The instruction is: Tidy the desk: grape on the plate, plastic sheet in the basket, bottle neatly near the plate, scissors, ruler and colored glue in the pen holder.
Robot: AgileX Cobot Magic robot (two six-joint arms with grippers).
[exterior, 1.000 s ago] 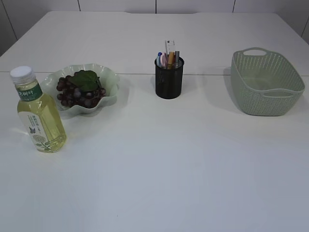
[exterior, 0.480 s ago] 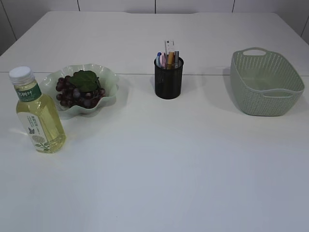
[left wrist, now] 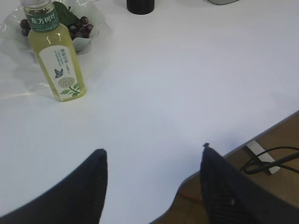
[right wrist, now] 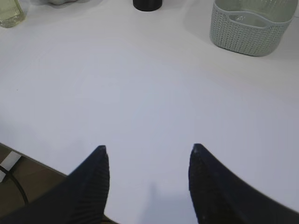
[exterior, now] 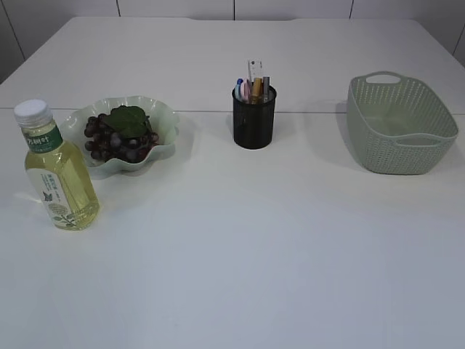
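Observation:
A bottle (exterior: 58,171) of yellow-green drink with a white cap stands upright just front-left of the pale green plate (exterior: 166,127). Dark grapes (exterior: 120,138) with a green leaf lie on that plate. The black mesh pen holder (exterior: 254,120) holds a pale ruler (exterior: 254,70) and several coloured items; I cannot single out the scissors or the glue. The plastic sheet is not clearly visible. No gripper shows in the exterior view. My left gripper (left wrist: 153,149) is open and empty, well short of the bottle (left wrist: 55,56). Over the table's near edge my right gripper (right wrist: 148,147) is open and empty.
A green woven basket (exterior: 399,123) stands at the right, also visible in the right wrist view (right wrist: 250,25). The table's near edge runs under both grippers, and a black cable (left wrist: 266,161) lies on the floor beyond it.
The bottle's top has shifted very slightly. The plate, pen holder and basket stay where they were.

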